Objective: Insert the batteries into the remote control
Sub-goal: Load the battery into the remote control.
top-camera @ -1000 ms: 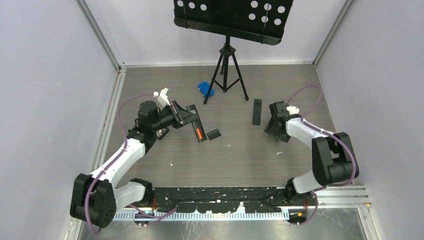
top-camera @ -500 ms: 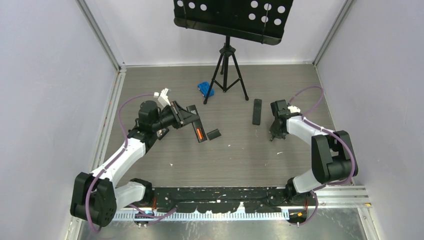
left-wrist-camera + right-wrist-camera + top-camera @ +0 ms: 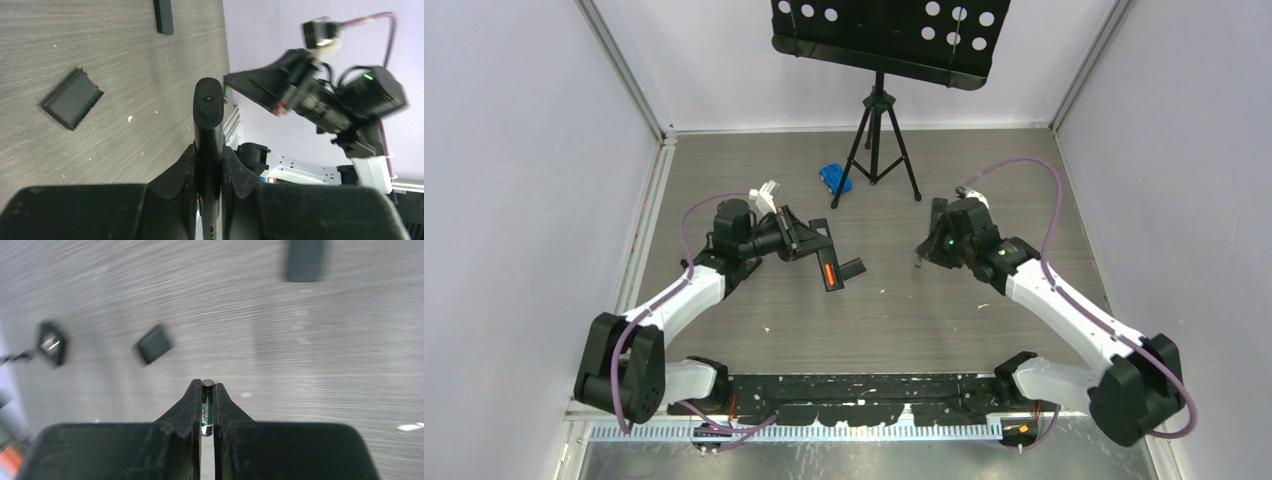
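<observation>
right claw (image 3: 208, 389) pinches a green battery (image 3: 207, 410) tight (left claw (image 3: 208, 150) clamps the remote control (image 3: 208, 100)), so a misaligned push could twist it loose.

Enclosure: pale lavender-white panels on three sides, namely the left wall (image 3: 514, 180), back wall (image 3: 724, 80) and right wall (image 3: 1184, 150), all matte. An aluminium post stands at each rear corner, left (image 3: 621, 70) and right (image 3: 1089, 65).

Tabletop (image 3: 904, 320): grey wood-grain surface with scattered white specks (image 3: 767, 329).

Rear centre: black music stand, its perforated tray (image 3: 889, 30) with round holes, on a tripod (image 3: 876, 140) whose feet rest on the tabletop.

Near edge: ribbed metal strip (image 3: 864, 430), with brushed metal sheet (image 3: 874, 462) beyond it.

Light: even and diffuse, shadows soft.
</observation>
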Motion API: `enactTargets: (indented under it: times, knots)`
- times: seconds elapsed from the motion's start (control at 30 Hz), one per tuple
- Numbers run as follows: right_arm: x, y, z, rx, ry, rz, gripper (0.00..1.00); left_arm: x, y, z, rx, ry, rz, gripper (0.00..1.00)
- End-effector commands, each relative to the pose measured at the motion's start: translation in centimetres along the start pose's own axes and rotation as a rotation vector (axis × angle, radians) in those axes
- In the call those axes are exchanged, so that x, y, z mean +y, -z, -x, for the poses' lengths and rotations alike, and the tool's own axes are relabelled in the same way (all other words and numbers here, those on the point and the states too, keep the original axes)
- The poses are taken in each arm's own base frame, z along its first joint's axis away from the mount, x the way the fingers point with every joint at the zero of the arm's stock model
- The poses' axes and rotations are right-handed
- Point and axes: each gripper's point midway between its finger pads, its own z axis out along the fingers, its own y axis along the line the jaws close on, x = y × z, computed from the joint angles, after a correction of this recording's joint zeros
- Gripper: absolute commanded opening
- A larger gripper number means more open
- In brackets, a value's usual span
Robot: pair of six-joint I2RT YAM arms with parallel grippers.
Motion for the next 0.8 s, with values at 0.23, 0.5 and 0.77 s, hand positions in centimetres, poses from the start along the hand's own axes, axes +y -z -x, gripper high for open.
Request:
enactTargets:
  times: [0.23, 0.5, 0.77]
  knots:
    - [15.8, 9.5, -2.1, -0.019, 0.23, 0.531, 0.04, -2.6, -2.0, -0.7, 0.089, 0.108, -0.138, 0.0]
    - [18.4, 9.3, -4.3, -0.006, 0.349, 0.533, 0.05, -3.1, -2.1, -1.1, 0.11, 0.103, -0.151, 0.0]
    - [19.6, 8.9, -5.4, 0.041, 0.37, 0.524, 0.08, -3.4, -2.0, -1.0, 0.096, 0.086, -0.154, 0.0]
